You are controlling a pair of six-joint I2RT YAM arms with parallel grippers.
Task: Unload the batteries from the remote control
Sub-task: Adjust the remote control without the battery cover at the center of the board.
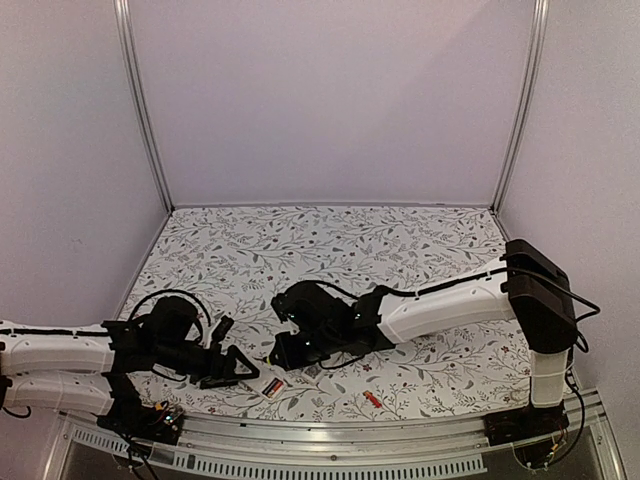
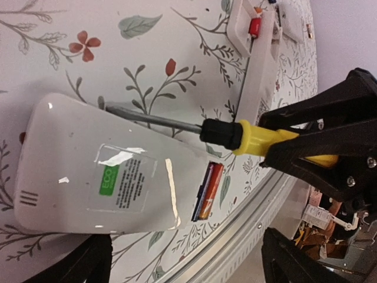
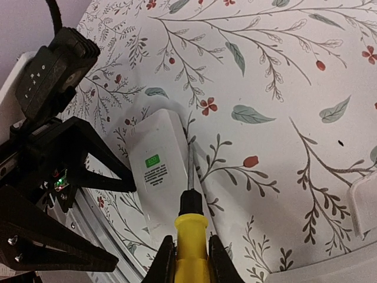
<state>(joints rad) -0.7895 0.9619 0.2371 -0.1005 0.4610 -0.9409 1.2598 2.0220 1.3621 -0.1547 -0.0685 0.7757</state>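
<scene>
Left gripper (image 1: pixel 240 347) spread, battery (image 2: pixel 207 191) just beside

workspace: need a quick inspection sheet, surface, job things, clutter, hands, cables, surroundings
surface: floral-print table cover, flat
job's things: white remote label side up, red battery showing at its open end; second red battery in a white piece farther off
clutter: small red thing on the table near the front rail
hands: left hand open, close by the remote; right hand shut on the yellow-handled screwdriver, shaft along the remote's edge
cables: black cables on both arms
surroundings: pale walls, metal frame posts
</scene>
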